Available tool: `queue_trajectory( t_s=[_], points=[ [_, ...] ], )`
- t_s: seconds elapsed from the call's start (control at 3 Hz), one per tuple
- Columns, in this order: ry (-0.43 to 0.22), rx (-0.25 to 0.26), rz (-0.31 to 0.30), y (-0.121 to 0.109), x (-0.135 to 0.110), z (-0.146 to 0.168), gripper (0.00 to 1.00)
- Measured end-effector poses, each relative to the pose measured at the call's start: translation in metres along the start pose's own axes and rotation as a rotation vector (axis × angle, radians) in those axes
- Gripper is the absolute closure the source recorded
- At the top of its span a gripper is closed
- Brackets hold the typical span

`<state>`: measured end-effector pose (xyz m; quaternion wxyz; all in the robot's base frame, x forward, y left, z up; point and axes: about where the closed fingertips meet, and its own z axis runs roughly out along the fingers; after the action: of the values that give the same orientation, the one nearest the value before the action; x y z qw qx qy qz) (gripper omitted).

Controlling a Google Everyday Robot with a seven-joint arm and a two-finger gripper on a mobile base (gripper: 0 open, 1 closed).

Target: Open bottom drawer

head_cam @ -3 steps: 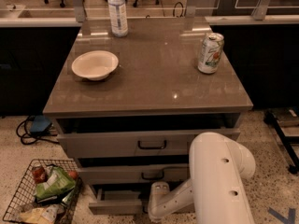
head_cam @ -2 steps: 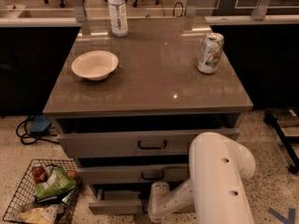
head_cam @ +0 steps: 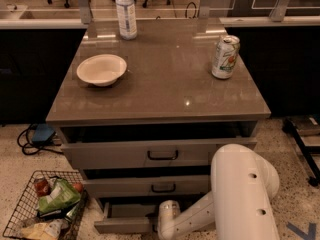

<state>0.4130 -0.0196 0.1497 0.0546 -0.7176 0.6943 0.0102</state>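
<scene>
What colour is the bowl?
The bowl is cream, camera view; gripper sits by the bottom drawer.

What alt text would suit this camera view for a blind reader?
A white robot arm reaches down, its gripper at the partly open bottom drawer of a grey cabinet. A bowl, bottle and can stand on top.

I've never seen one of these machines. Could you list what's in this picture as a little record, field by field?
Furniture: grey three-drawer cabinet with a flat top
Lowest drawer: short grey-fronted lowest drawer, pulled partly out
Robot hand: the gripper on the white robot arm sits low at that drawer's front, right of its middle
On top: white round bowl, clear plastic water bottle, green-and-white drink can
Floor, left: wire basket holding snack packets
</scene>
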Motion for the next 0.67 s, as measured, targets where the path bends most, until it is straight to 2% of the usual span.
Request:
queue_trajectory(
  t_s=[0.33, 0.67],
  points=[
    [0.006, 0.015, 0.000, 0.0117, -0.0024, -0.0032, 1.00],
    [0.006, 0.015, 0.000, 0.0111, -0.0023, -0.0031, 1.00]
  ],
)
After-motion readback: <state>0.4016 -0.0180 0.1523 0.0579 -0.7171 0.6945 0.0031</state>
